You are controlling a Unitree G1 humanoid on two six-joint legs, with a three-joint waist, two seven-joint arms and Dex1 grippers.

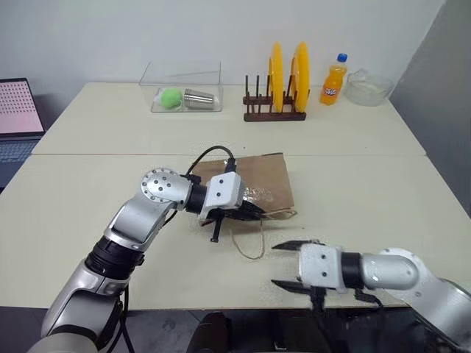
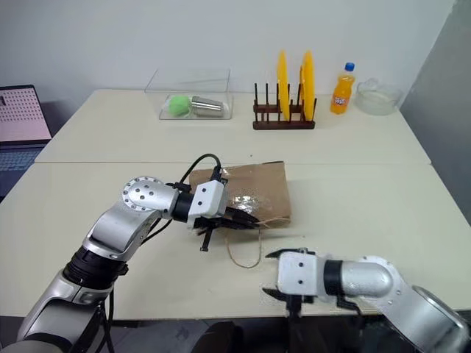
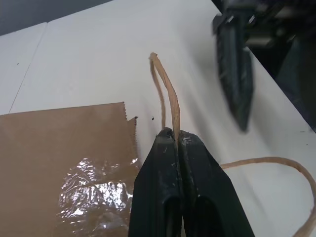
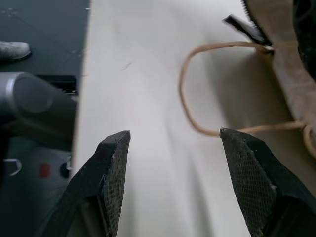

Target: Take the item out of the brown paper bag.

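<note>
The brown paper bag (image 1: 259,179) lies flat on the table (image 1: 368,191), its mouth toward me, with a shiny crinkled patch (image 3: 94,192) on its upper side. The item is hidden. My left gripper (image 1: 254,212) reaches in from the left over the bag's mouth and is shut on one thin tan string handle (image 3: 171,101), which sticks up from between the black fingertips (image 3: 190,148). A second handle loop (image 1: 252,243) trails loose on the table toward me. My right gripper (image 1: 284,265) hovers open near the table's front edge, pointing left, just short of that loop (image 4: 190,94), with nothing between its fingers.
At the back stand a clear box (image 1: 184,88) with a green ball and a metal cup, a wooden rack (image 1: 274,110) with two yellow plates, an orange soda bottle (image 1: 333,79) and a glass bowl (image 1: 368,87). A laptop (image 1: 18,118) sits far left.
</note>
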